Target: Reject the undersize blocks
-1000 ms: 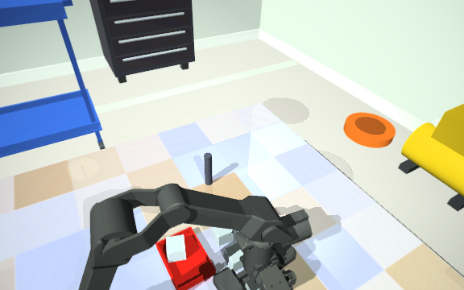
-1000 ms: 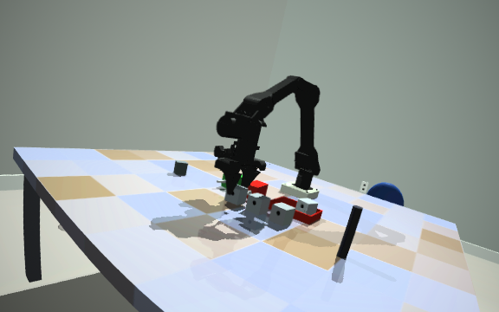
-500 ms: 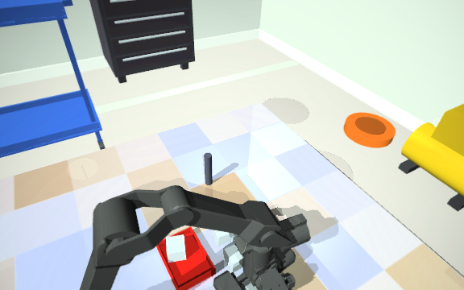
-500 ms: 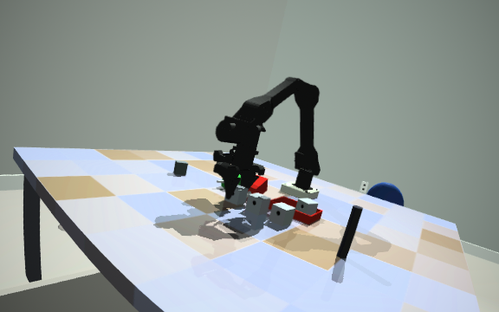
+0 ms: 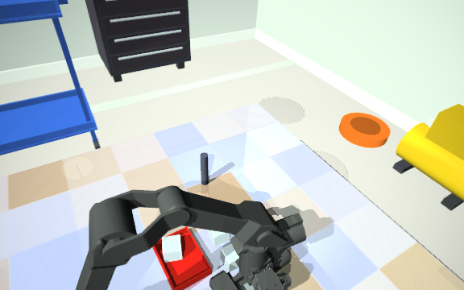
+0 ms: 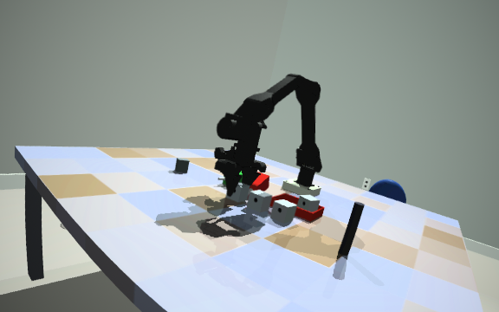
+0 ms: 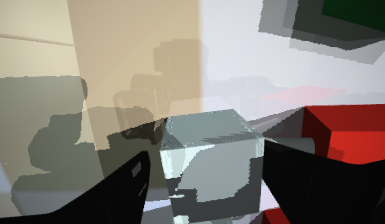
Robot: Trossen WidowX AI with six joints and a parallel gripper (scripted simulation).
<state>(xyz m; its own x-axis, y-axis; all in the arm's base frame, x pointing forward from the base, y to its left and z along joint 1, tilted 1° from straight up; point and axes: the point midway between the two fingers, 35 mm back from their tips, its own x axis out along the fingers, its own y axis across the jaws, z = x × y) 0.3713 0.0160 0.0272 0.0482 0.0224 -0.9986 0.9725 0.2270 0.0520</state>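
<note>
Pale blue and tan squares cover the bench. On it, one steel block is standing between the fingers of the end effector, which is widely open, not fully, and holds nothing. Green gauge lies apart, beyond this block. Red reject tray contains another block.

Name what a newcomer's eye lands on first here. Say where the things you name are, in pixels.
Probably the black arm (image 5: pixel 216 217) (image 6: pixel 307 117), arched over the table with its open gripper (image 6: pixel 241 191) (image 7: pixel 198 150) around a steel block (image 6: pixel 237 193) (image 7: pixel 213 170). Next, the red reject tray (image 5: pixel 205 271) (image 6: pixel 316 213) beside the block row, one block (image 5: pixel 172 247) (image 6: pixel 308 203) inside. In the top view, the yellow machine (image 5: pixel 441 161) on the floor also grabs attention.
</note>
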